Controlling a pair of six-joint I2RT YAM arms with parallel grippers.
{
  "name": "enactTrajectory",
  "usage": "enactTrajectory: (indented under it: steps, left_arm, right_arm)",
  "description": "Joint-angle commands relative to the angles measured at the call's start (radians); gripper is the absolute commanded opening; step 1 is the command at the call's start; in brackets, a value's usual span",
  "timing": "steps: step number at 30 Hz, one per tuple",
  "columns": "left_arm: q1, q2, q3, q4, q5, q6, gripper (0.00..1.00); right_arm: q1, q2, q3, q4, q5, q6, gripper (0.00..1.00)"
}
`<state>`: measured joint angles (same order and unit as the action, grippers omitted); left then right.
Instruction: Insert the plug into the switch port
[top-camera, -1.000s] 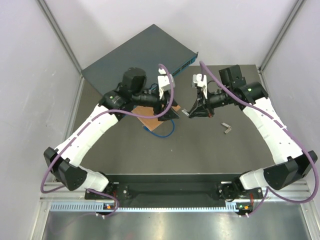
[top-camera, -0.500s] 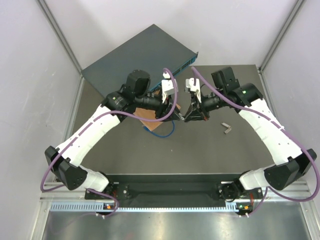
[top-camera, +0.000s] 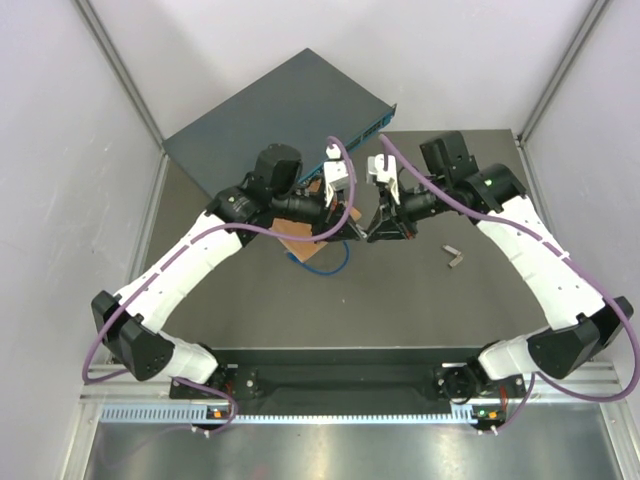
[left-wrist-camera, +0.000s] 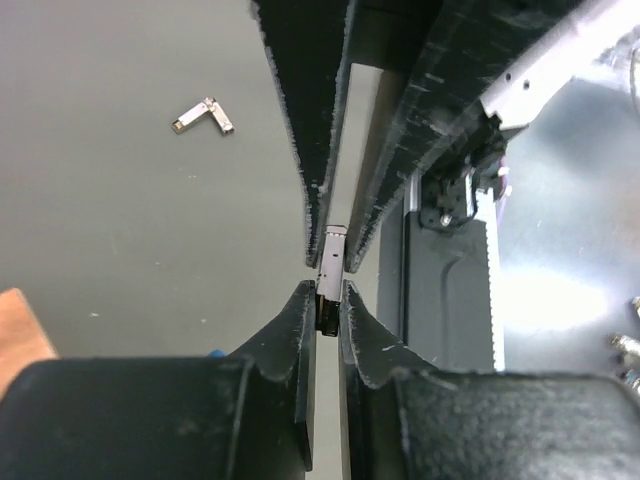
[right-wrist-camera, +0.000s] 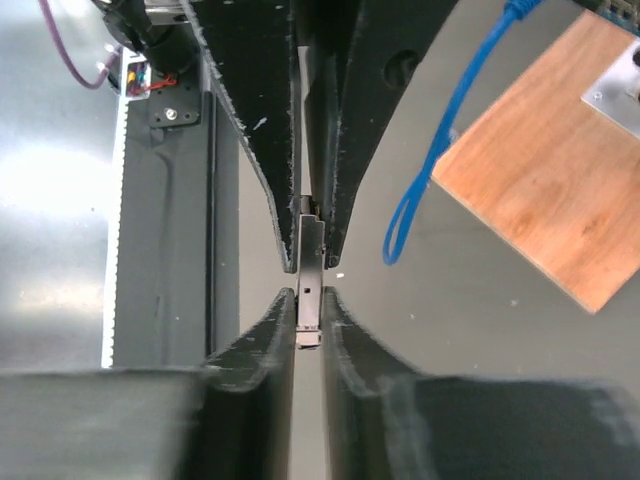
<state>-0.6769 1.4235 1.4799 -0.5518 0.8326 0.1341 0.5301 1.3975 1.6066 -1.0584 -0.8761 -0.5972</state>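
Above the table's middle my two grippers meet tip to tip. A small silver plug (left-wrist-camera: 333, 248) bridges them. My left gripper (left-wrist-camera: 327, 292) is shut on the plug's dark end. In the right wrist view the plug (right-wrist-camera: 309, 285) lies between the jaws of my right gripper (right-wrist-camera: 309, 298), which stand slightly apart with thin gaps on both sides. From above, the left gripper (top-camera: 351, 227) and the right gripper (top-camera: 369, 232) almost touch. The dark blue-teal switch (top-camera: 275, 105) lies at the back left, its port face (top-camera: 376, 127) turned toward the right.
A brown wooden board (top-camera: 290, 233) lies under my left wrist, with a blue cable (top-camera: 327, 262) looping off its near edge. Two more small metal pieces lie on the mat to the right. White walls close in on both sides.
My right gripper has carried the plug leftward to meet the left gripper. The left jaws have shut on the plug. The right jaws have loosened.
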Motion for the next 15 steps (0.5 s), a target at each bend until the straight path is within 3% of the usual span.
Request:
enactTrajectory:
  steps: [1, 2, 8, 12, 15]
  left_arm:
    - [-0.001, -0.040, -0.038, 0.147, 0.002, -0.129, 0.00]
    - [0.005, -0.052, -0.047, 0.183, -0.010, -0.164, 0.00]
    - [0.121, -0.095, -0.167, 0.412, 0.000, -0.574, 0.00]
    - [0.183, -0.103, -0.220, 0.588, -0.003, -0.877, 0.00]
    - [0.191, -0.109, -0.243, 0.705, 0.000, -0.993, 0.00]
  right_arm:
    - [0.025, -0.011, 0.033, 0.046, 0.058, 0.011, 0.18]
    - [0.024, -0.015, 0.030, 0.055, 0.084, 0.028, 0.36]
    - [-0.041, -0.066, 0.019, 0.074, 0.172, 0.010, 0.59]
    - [-0.042, -0.140, -0.023, 0.106, 0.238, -0.058, 0.59]
    - [-0.042, -0.179, -0.048, 0.138, 0.243, -0.093, 0.56]
